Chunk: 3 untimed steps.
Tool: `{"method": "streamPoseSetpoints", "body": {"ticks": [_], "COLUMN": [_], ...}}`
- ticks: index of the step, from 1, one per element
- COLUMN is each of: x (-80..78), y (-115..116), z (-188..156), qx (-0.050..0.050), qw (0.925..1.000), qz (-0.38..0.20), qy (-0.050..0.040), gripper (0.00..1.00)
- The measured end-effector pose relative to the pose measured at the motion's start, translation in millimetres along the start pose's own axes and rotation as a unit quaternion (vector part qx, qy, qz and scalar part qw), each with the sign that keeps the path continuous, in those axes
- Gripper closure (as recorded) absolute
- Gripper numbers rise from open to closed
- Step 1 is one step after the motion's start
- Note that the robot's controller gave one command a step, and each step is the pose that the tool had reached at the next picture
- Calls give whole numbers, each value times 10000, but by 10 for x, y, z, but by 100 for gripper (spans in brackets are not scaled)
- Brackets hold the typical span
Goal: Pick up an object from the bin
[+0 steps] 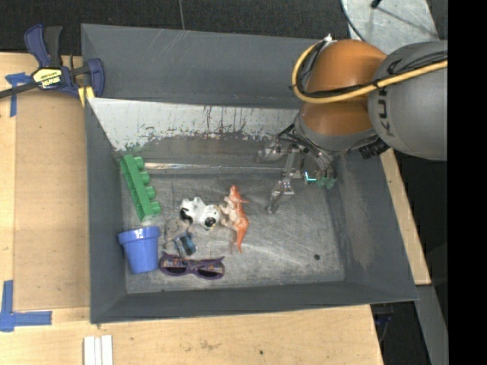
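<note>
Orange toy dinosaur (237,217), lying on the bin floor near the middle, is the thing nearest your gripper (298,190). Treat it as the likely pick, though nothing commits you to it yet. Your fingers look spread apart and have hold of nothing. They hang over bare floor just right of the dinosaur, towards the back wall, and are not round any object. Moving outward, a small black-and-white toy animal (199,214) lies just left of the dinosaur, close to touching it. In front of that sits a small dark-and-blue piece (183,243), with purple sunglasses (192,266) along the front edge of the floor and a blue cup (140,249) upright in the front left corner. A green studded block (140,185) lies along the left wall of the bin (228,303). By my reading you are at the approach step, with no grasp made. The next move calls for shifting left over the dinosaur, turning the fingers to straddle its narrow body, and descending. Mind the toy animal beside it, which could be caught or nudged.
</note>
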<state>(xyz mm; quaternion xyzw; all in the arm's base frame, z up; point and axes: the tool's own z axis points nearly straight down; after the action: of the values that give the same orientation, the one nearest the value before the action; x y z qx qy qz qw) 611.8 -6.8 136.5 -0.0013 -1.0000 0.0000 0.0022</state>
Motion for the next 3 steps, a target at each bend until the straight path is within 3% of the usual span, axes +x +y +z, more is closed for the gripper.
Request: {"method": "streamPoseSetpoints", "body": {"ticks": [1,2,3], "x": [-20,-41,195], "y": [-1,19,456], "z": [-44,293,595], "qx": [1,5,7], "qw": [10000,9992,9982], "qz": [0,-404,-605], "qy": [-40,-63,-37], "gripper": [0,0,0]}}
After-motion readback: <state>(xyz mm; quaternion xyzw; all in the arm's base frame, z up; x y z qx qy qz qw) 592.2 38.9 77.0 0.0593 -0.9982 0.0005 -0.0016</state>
